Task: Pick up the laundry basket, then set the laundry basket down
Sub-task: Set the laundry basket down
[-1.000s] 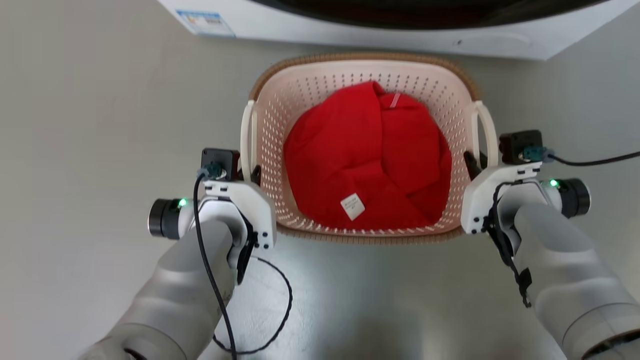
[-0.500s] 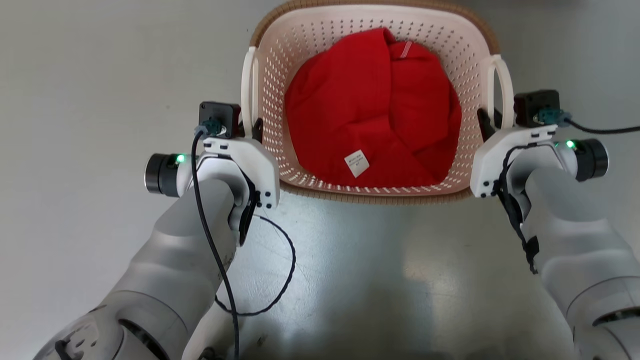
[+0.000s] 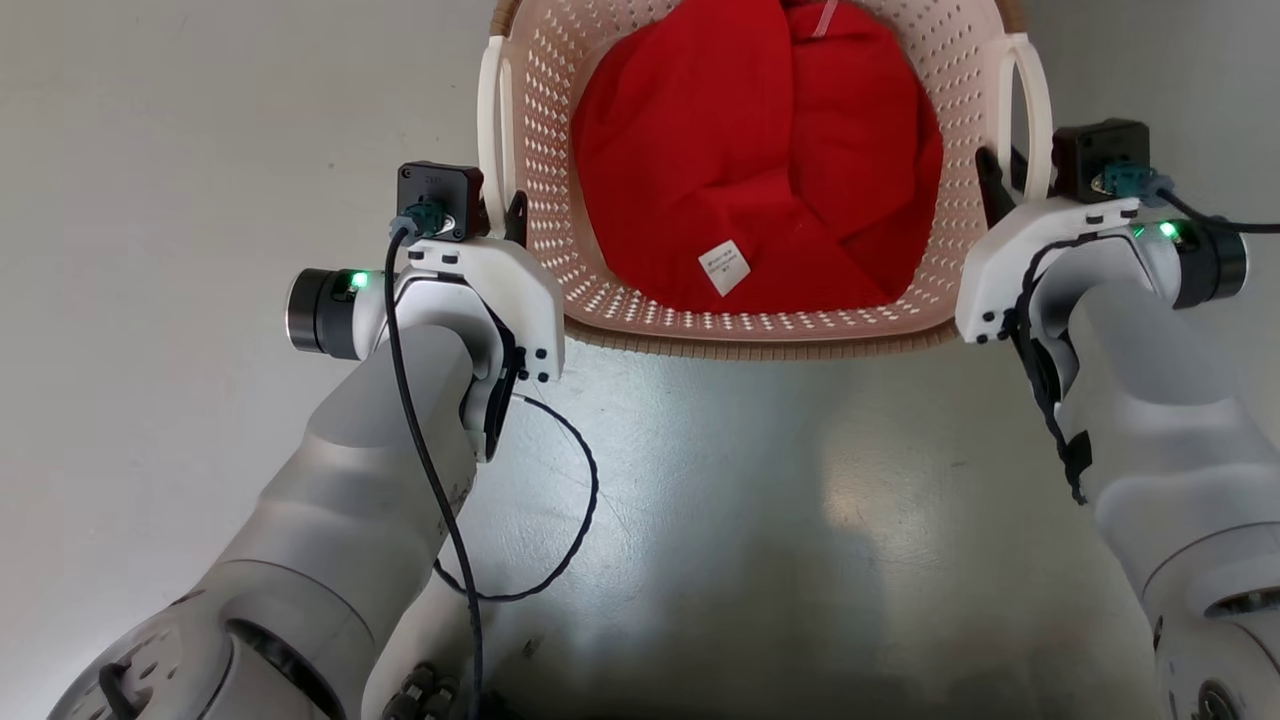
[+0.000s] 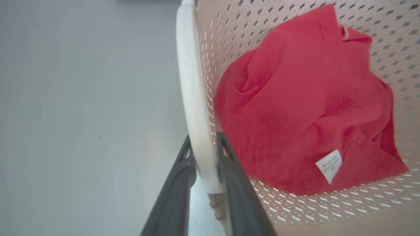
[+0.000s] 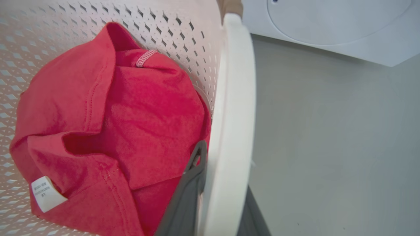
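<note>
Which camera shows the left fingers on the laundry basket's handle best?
Left wrist view: both left fingers clamp the white handle, one each side. Head view shows one fingertip beside it; right wrist view shows the opposite handle.

Open floor [image 3: 150, 150] either side of laundry basket [image 3: 760, 325], washing machine [image 5: 328, 29] beyond it

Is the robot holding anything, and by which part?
The laundry basket, by its two white side handles: left tool on one, right tool on the other.
</note>
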Motion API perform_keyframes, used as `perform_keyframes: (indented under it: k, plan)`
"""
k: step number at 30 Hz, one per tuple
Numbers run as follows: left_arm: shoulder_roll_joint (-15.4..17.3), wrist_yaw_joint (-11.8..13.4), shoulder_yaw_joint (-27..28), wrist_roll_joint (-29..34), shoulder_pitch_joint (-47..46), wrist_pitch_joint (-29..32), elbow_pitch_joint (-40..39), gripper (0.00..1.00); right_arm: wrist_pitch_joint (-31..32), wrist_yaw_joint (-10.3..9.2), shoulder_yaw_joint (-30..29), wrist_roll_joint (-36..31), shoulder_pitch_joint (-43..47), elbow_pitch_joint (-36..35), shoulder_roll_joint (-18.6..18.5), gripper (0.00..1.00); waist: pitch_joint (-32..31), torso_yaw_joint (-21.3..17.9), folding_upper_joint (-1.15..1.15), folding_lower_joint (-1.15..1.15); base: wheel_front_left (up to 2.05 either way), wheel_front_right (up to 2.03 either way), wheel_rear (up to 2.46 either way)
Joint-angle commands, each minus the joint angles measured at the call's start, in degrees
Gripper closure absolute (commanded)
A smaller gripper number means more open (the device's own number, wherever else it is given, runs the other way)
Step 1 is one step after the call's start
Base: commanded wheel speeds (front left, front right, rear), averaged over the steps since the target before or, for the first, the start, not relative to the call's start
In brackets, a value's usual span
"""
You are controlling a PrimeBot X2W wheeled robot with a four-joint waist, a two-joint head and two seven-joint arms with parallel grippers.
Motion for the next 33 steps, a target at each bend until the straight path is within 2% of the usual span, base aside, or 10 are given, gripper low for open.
perform_keyframes:
  k: [1, 10, 12, 13, 14, 15, 16, 17, 22, 33]
  plan:
    - [1.59, 0.41, 0.82, 0.98, -1.22, -0.69, -0.63, 1.0, -0.02, 0.87, 1.22, -1.3, 2.02, -0.14, 2.05, 1.0, 0.08, 0.01, 0.0, 0.0, 0.0, 0.0, 0.0]
    - [1.59, 0.59, 1.63, 2.45, -1.63, -0.7, -0.77, 1.0, -0.59, 0.87, 1.8, -0.82, 2.13, -0.05, 2.05, 0.97, 0.4, -0.14, 0.0, 0.0, 0.0, 0.0, 0.0]
    - [1.59, 0.52, 1.85, 2.73, -1.6, -0.7, -0.64, 1.0, -0.65, 0.87, 2.1, -0.55, 2.25, 0.0, 2.06, 0.63, 0.32, -0.21, 0.0, 0.0, 0.0, 0.0, 0.0]
    - [1.59, 0.5, 1.96, 2.87, -1.55, -0.7, -0.57, 1.0, -0.7, 0.87, 2.24, -0.4, 2.31, 0.02, 2.06, 0.53, 0.25, -0.26, 0.0, 0.0, 0.0, 0.0, 0.0]
    - [1.59, 0.49, 2.05, 3.02, -1.46, -0.7, -0.49, 1.0, -0.75, 0.87, 2.4, -0.27, 2.38, 0.04, 2.06, 0.51, 0.18, -0.31, 0.0, 0.0, 0.0, 0.0, 0.0]
    - [1.59, 0.56, 2.1, 3.2, -1.37, -0.7, -0.37, 1.0, -0.77, 0.87, 2.58, -0.15, 2.44, 0.06, 2.06, 0.15, 0.09, -0.37, 0.0, 0.0, 0.0, 0.0, 0.0]
    - [1.59, 0.66, 2.1, 3.42, -1.29, -0.7, -0.21, 0.8, -0.76, 0.87, 2.75, 0.0, 2.5, 0.08, 2.06, 0.0, -0.02, -0.43, 0.0, 0.0, 0.0, 0.0, 0.0]
    - [1.59, 0.7, 2.11, 3.61, -1.21, -0.7, -0.03, 0.71, -0.71, 0.87, 2.91, 0.17, 2.56, 0.11, 2.06, 0.0, -0.13, -0.48, 0.0, 0.0, 0.0, 0.0, 0.0]
    - [1.59, 0.42, 2.34, 3.7, -0.46, -0.7, 0.64, 0.7, -0.8, 0.87, 3.52, 0.54, 2.68, 0.14, 2.06, 0.0, -0.81, -0.63, 0.0, 0.0, 0.0, 0.0, 0.0]
    - [1.59, -0.05, 2.34, 3.45, 0.94, -0.7, 2.07, 0.51, -1.24, 0.87, 4.52, 1.41, 3.18, 0.12, 2.06, 0.0, -4.57, -0.97, 0.0, 0.0, 0.0, 0.0, 0.0]
